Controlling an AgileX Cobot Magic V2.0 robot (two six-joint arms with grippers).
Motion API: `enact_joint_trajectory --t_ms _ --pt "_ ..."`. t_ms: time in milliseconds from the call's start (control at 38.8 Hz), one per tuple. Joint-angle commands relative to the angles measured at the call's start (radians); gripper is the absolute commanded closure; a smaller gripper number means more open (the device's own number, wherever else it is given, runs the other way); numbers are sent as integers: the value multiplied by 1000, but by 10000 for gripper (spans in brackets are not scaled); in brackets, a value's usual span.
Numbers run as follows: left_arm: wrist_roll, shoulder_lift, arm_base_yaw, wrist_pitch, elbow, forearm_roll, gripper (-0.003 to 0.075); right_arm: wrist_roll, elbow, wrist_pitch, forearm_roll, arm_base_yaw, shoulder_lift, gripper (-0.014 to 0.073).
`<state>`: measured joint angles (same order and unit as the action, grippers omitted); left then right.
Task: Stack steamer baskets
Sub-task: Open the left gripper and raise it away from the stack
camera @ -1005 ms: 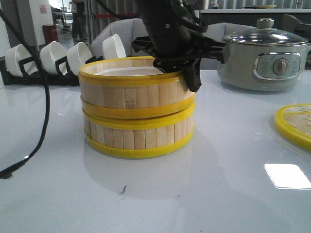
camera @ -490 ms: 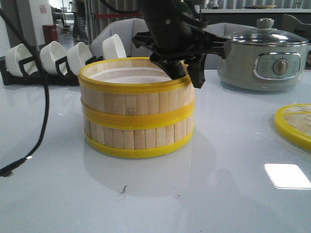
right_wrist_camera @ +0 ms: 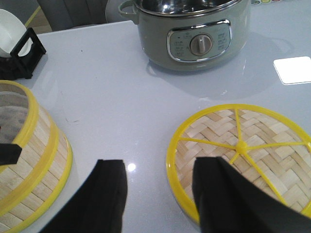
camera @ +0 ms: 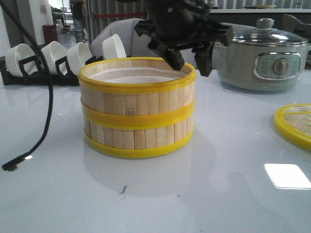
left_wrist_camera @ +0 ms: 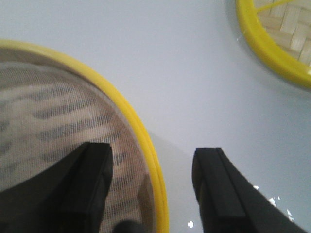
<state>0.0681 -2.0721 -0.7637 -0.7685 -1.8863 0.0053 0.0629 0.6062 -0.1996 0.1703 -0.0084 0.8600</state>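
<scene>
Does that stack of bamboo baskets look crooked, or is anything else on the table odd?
Nothing stands out. The upper yellow-rimmed slatted steamer basket sits level on the lower one. The woven yellow-rimmed lid lies flat nearby.

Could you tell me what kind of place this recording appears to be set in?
Probably a mock kitchen set up in a lab or workshop: bamboo steamer baskets, an electric pot and a rack of white bowls sit on a glossy white table.
</scene>
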Motion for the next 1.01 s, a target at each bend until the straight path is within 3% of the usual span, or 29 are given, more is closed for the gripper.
enact_joint_trajectory --t_ms 0,129,180,309,361,722,979 --pt "10 79 -3 33 -84 4 279 -11 34 72 -3 -5 -6 160" --pt "11 79 -3 -8 -152 22 293 -11 34 72 -3 -5 -6 160" --pt "21 81 -3 -26 -181 51 343 -11 34 72 -3 -5 -6 160" --pt "60 118 8 -43 -205 142 652 -11 34 72 -3 -5 -6 160" --pt "63 143 25 -39 -205 145 613 -11 34 72 -3 -5 -6 160" --pt "77 378 262 -61 -180 145 634 -11 34 72 -3 -5 -6 160" --pt "113 605 446 2 35 143 634 -11 34 72 -3 -5 -6 160"
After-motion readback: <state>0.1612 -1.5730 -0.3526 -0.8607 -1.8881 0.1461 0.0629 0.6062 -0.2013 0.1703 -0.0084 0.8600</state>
